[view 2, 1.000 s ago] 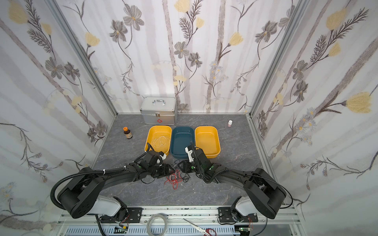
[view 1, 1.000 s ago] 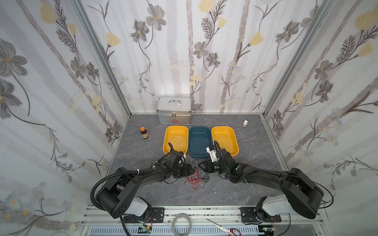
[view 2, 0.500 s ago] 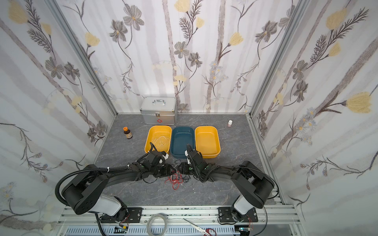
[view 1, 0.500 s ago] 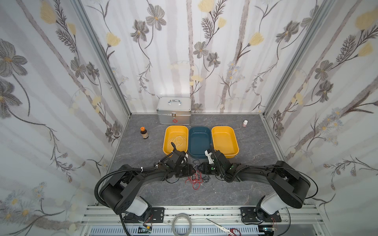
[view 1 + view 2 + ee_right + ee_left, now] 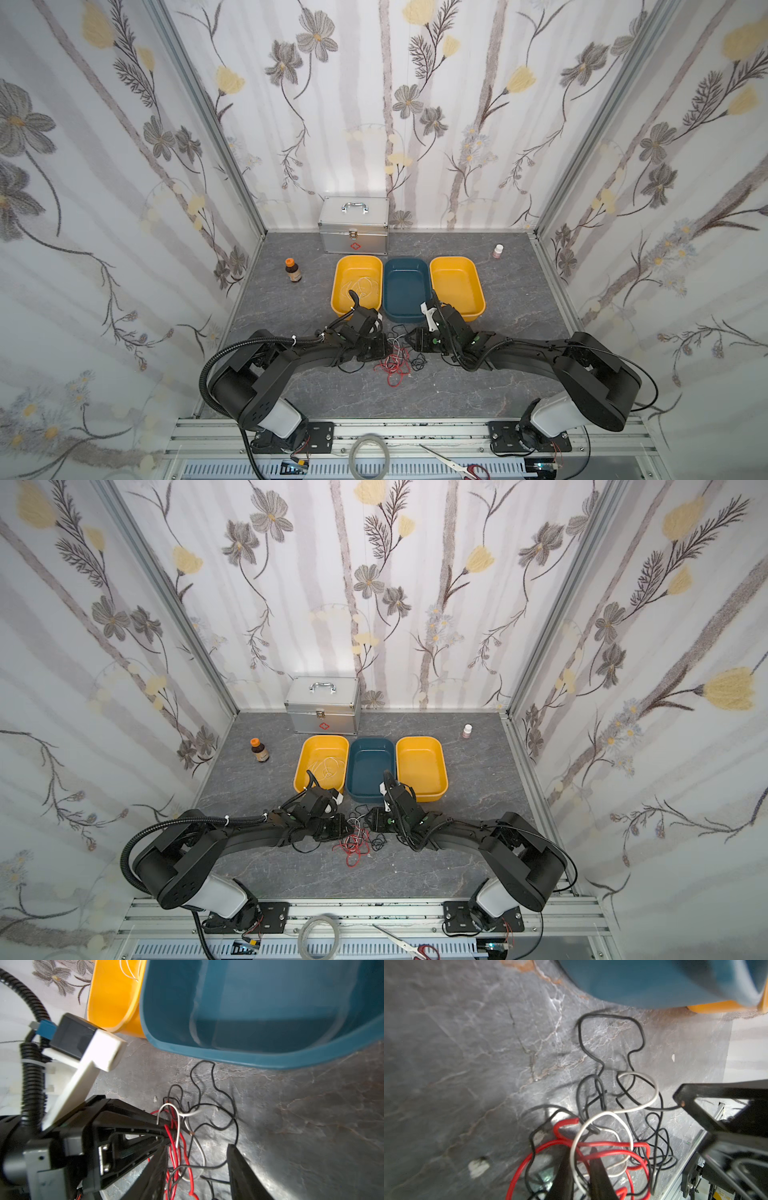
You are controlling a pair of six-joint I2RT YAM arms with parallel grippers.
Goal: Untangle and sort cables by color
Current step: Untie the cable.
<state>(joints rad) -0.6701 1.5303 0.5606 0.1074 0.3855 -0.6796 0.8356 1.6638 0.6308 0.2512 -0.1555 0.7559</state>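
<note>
On the rail at the near edge, a tape ring (image 5: 370, 436) lies at 6 o'clock, with scissors (image 5: 449, 459) just at its 3 o'clock. Both arms reach in low, from 7 and 5 o'clock, and meet over the middle of the table (image 5: 415, 395). There the cables (image 5: 395, 361) lie in one tangle. The red cable (image 5: 604, 1144) loops at the heap's 6 o'clock side. The black cable (image 5: 579, 1034) spreads toward 3 and 12 o'clock, and white strands weave through the middle.

The left pincer (image 5: 384, 353) enters from 9 o'clock with its tips in the heap. In the left wrist view its jaws are drawn to a narrow slit, and a white cable (image 5: 607, 1112) runs through that slit, not yet pinched. Red strands cross close by the fingers.

The right pincer (image 5: 197, 1147) enters from 3 o'clock, its tips facing the left one. Its jaws stand well apart and grip nothing. Red, white and black strands lie on the table between its fingers.

Beyond the heap, at 12 o'clock, three bins stand side by side. The left yellow bin (image 5: 353, 266) holds thin white coils (image 5: 359, 286). Next to it come the blue bin (image 5: 405, 282) and the right yellow bin (image 5: 455, 282). A black loop reaches almost to the blue bin's near wall.

Farther back are a brown bottle (image 5: 293, 270) at 10 o'clock and a small vial (image 5: 498, 250) at 1 o'clock. A metal case (image 5: 355, 230) stands against the back wall at 12 o'clock.
</note>
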